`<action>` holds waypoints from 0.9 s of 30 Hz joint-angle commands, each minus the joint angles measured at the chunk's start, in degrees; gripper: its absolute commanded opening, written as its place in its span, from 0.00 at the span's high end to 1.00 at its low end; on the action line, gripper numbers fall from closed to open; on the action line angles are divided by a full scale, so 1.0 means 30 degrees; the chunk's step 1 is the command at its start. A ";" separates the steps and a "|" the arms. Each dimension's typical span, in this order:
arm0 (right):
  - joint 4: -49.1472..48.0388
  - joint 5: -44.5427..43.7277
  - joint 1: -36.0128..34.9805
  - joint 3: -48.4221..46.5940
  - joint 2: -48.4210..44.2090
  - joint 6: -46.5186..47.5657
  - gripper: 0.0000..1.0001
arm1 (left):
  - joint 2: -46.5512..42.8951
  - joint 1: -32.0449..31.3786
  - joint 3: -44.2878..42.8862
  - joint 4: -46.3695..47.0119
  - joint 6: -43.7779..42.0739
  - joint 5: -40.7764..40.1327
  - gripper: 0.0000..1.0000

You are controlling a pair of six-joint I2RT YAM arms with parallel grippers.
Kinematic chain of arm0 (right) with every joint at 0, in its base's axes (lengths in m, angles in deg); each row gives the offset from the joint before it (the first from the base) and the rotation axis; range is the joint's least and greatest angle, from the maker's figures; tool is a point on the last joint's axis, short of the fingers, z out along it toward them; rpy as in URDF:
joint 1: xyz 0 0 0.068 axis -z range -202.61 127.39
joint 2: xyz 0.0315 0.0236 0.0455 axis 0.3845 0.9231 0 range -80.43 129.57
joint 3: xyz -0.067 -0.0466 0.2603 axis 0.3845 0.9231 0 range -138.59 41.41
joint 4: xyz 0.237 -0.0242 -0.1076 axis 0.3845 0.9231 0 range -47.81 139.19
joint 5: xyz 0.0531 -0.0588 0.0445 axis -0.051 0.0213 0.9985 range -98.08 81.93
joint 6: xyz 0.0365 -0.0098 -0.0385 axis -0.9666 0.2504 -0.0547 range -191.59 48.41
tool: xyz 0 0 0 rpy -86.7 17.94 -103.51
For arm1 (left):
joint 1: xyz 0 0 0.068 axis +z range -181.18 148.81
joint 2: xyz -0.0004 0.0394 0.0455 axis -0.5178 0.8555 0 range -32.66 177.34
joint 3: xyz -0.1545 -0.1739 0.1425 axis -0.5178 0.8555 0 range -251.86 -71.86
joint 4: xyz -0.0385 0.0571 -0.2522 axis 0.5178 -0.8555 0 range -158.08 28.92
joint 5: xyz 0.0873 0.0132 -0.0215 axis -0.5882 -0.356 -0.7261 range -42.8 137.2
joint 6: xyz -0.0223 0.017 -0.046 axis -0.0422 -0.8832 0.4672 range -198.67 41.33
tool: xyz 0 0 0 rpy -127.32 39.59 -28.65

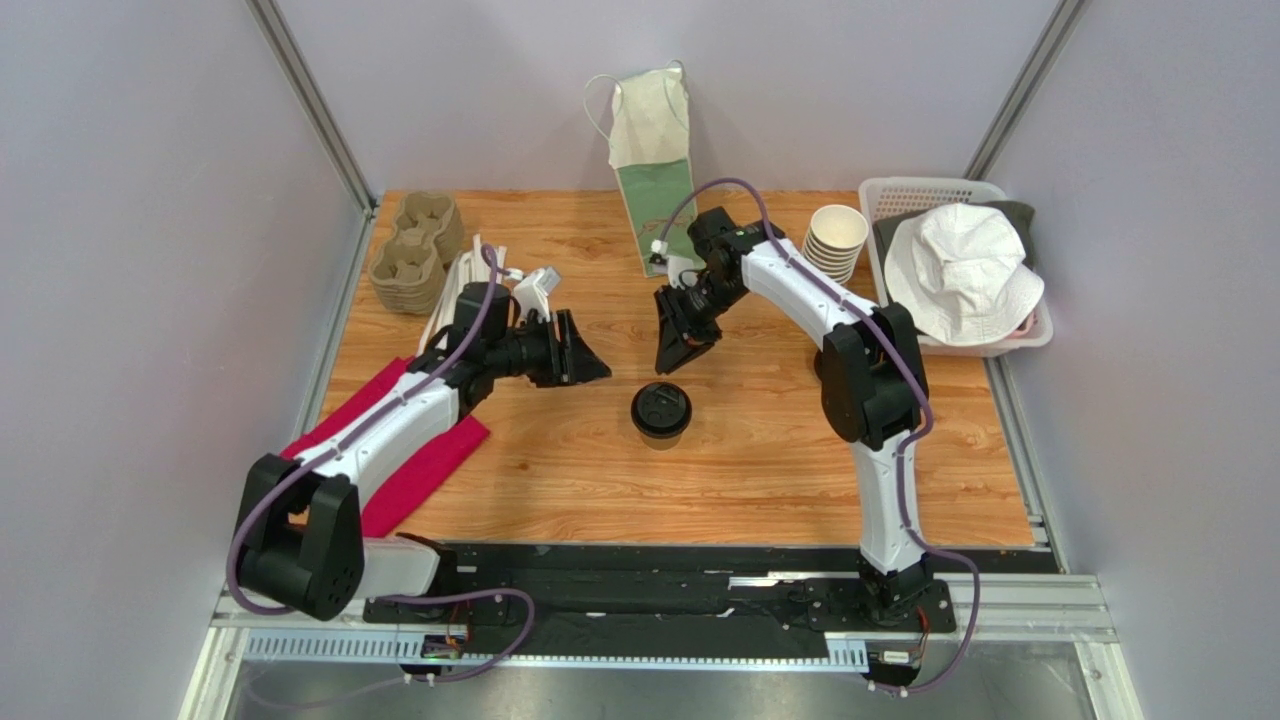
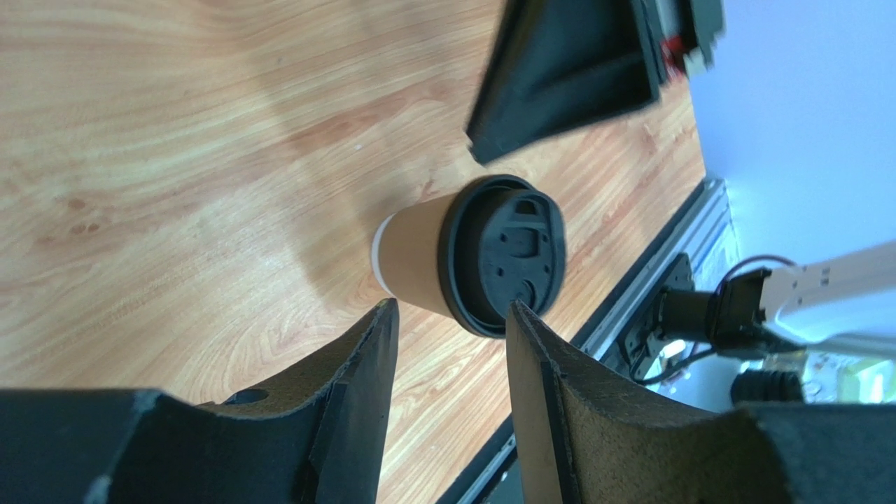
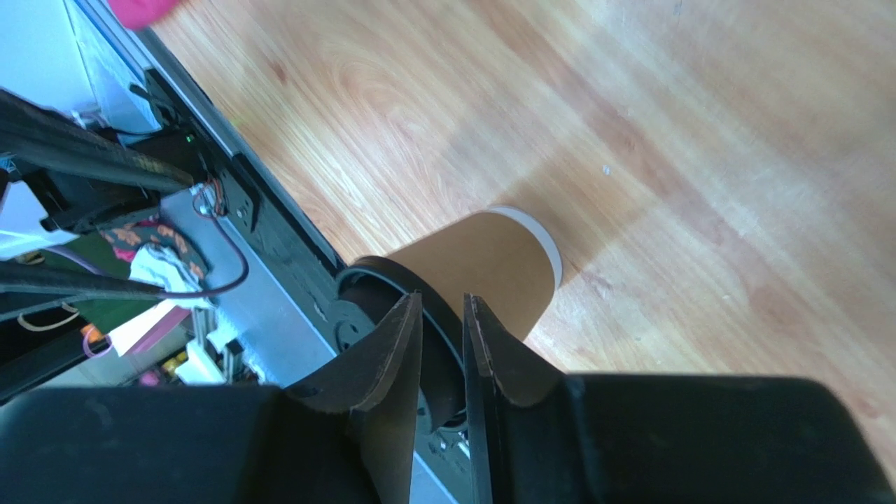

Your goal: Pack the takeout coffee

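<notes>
The takeout coffee, a kraft-brown cup with a black lid, stands upright on the wooden table near the middle. My left gripper hovers to its upper left, open and holding nothing. In the left wrist view the coffee lies just beyond the left gripper, apart from both fingers. My right gripper hangs just behind the cup. In the right wrist view the right gripper stands open by a narrow gap with nothing in it, and the coffee is past the fingertips.
A green-and-white paper bag stands at the back centre. To its right are a stack of lidless cups and a white basket holding a white hat. A pulp cup carrier and a red cloth lie at the left.
</notes>
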 commanded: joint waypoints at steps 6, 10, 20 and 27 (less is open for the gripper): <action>0.1277 -0.1236 0.1794 -0.1366 -0.2427 0.0862 0.73 | -0.2200 -0.1645 -0.2001 -0.4919 -0.7094 0.1070 0.53; 0.0958 -0.0449 0.1796 0.1269 -0.4126 0.0630 0.73 | -0.1996 -0.3492 -0.2939 -0.5221 -0.7776 0.0570 0.61; 0.0107 0.0082 0.1415 0.3970 -0.4628 -0.0075 0.73 | 0.1167 -0.5516 -0.4844 -0.3757 -0.6547 0.0337 0.70; -0.0127 -0.0151 0.1063 0.4204 -0.4423 -0.0221 0.73 | 0.3070 -0.5721 -0.4876 -0.2965 -0.5787 0.0277 0.74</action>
